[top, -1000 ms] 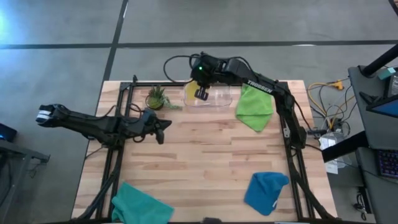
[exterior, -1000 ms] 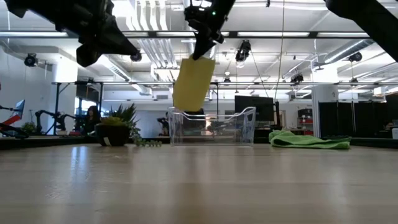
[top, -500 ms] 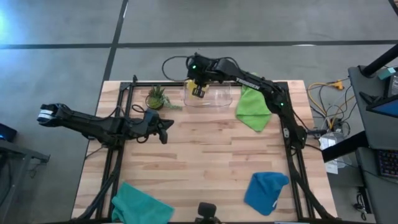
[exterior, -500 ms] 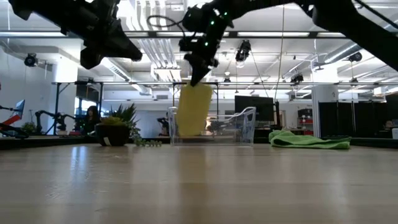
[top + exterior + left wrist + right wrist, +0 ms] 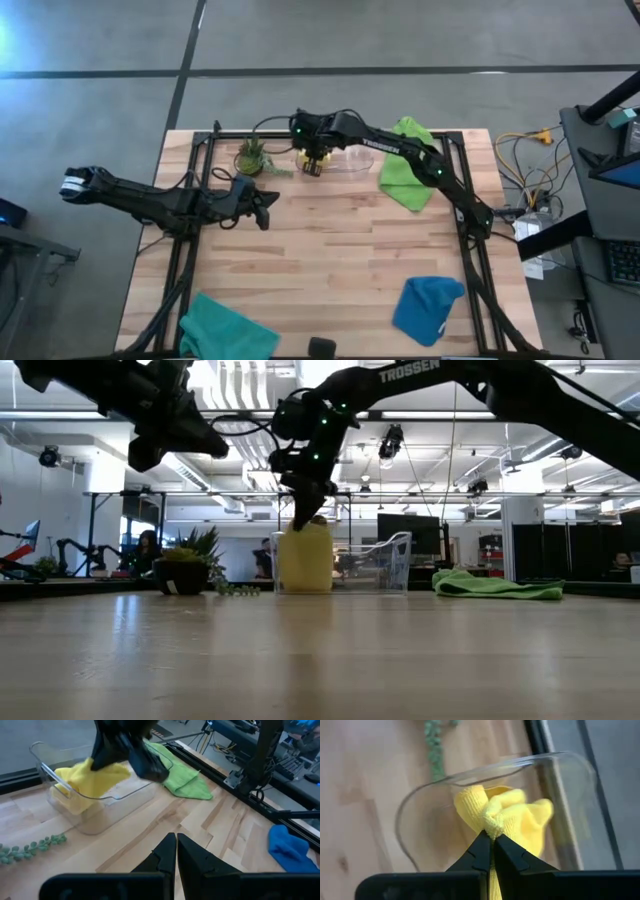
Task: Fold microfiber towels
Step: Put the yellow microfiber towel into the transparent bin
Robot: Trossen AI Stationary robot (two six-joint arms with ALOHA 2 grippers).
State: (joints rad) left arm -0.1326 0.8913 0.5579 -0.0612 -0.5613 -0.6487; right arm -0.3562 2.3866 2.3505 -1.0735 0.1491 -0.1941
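My right pincer is clamped on a bunched corner of the yellow towel, down at the left end of the clear bin by the worktop's far edge. The towel hangs from my fingertips and crumples into the bin, its lower part filling that end against the clear wall; in the low view it stands as a soft upright block directly under the pincer. The cloth is plain yellow, nubbly, gathered into rounded folds rather than lying flat.

My left pincer hovers above the left middle of the worktop with its fingers together, holding nothing, well apart from the bin.

The potted plant sits just left of the bin, its trailing stem lying on the wood nearby. The lime green towel lies rumpled just right of the bin, near the far right corner. The blue towel is heaped near the near right corner, and the teal towel lies at the near left edge. The worktop's centre is bare wood between them.
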